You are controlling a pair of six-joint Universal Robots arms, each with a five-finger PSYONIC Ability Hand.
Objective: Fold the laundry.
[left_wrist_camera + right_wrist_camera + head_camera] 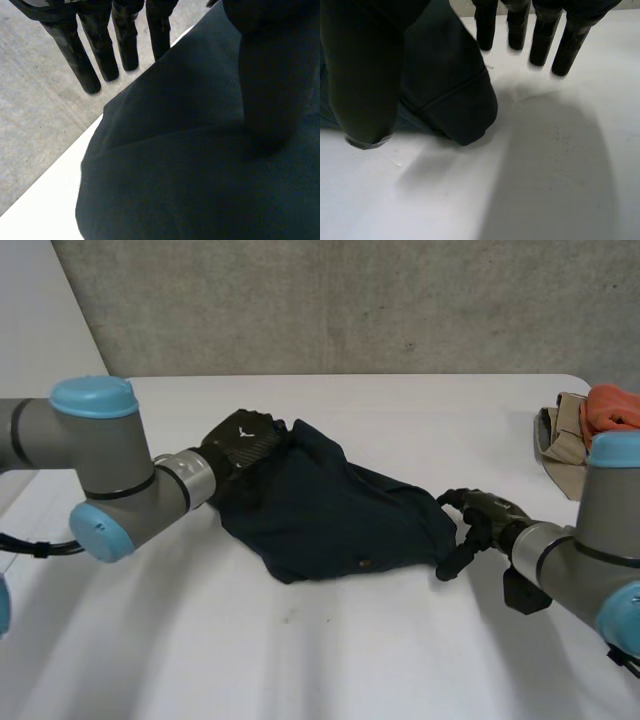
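from my station i see the dark navy garment (330, 510) lying crumpled in the middle of the white desk (350, 650), stretched from far left to near right, with a small button or rivet showing near its near edge. the left hand (240, 445) sits at the garment's far left end, its back up, with cloth bunched against it. in the left wrist view its fingers (100, 50) are straight and spread, reaching out past the edge of the cloth and not touching it, while the thumb (270, 75) hangs over the navy fabric (200, 175); i read that hand as open, with nothing pinched. the right hand (485, 518) is at the garment's right end, close to the desk, with its fingers on the far side of the cloth tip and its thumb on the near side. in the right wrist view the fingers (542, 40) are straight and point down at bare desk just beside a rounded, hemmed end of the garment (450, 90), and the thumb (360, 75) stands over the cloth on its other side; that hand is open as well, straddling the end without closing on it. at the far right edge of the desk lies a small pile of clothes (570, 440), beige with an orange piece (615, 405) on top, well apart from the navy garment.
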